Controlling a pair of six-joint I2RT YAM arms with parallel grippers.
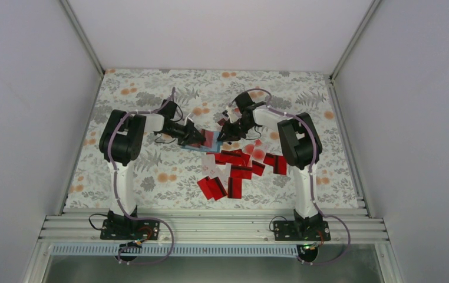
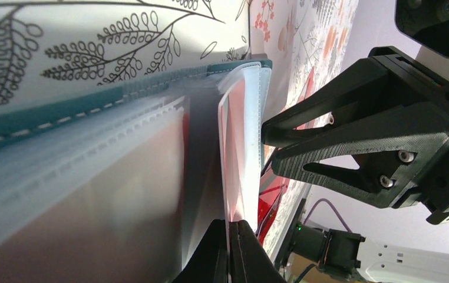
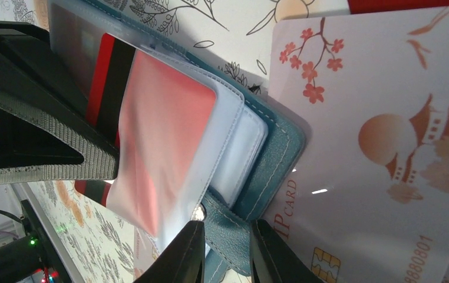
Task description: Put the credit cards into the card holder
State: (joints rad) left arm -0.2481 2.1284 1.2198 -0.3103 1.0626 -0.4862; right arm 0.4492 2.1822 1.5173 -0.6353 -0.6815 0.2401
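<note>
Grey leaf and orange flower print covers the worktop [image 1: 151, 88], which sits between plain white walls [image 1: 33, 88], with ridged aluminium rails [image 1: 210, 227] along its near edge where both arms are bolted. Around the middle of the worktop, somewhat toward the far edge, the two arms meet over the card holder [image 3: 275, 147], a teal pouch with pale stitching, lying open with its clear plastic sleeves [image 3: 169, 135] fanned out. The left pincer [image 2: 229, 247] is closed tight on the edge of one clear sleeve, fingertips pressed together on it. The right pincer [image 3: 225, 247] is clamped on the teal cover, one finger on each side. A red card [image 3: 107, 88] with a black stripe sits inside a sleeve. Beside and partly under the holder lies a pale card [image 3: 375, 147] printed in rust orange with blossom branches, a round sun and rooftops; the letters "IP CARD" can be read, along with a gold chip and some partly cut-off digits. The other credit cards [image 1: 234, 171], mostly bright red with black stripes and a few pale, lie scattered and overlapping between the middle and the near edge, spreading toward the right side.
</note>
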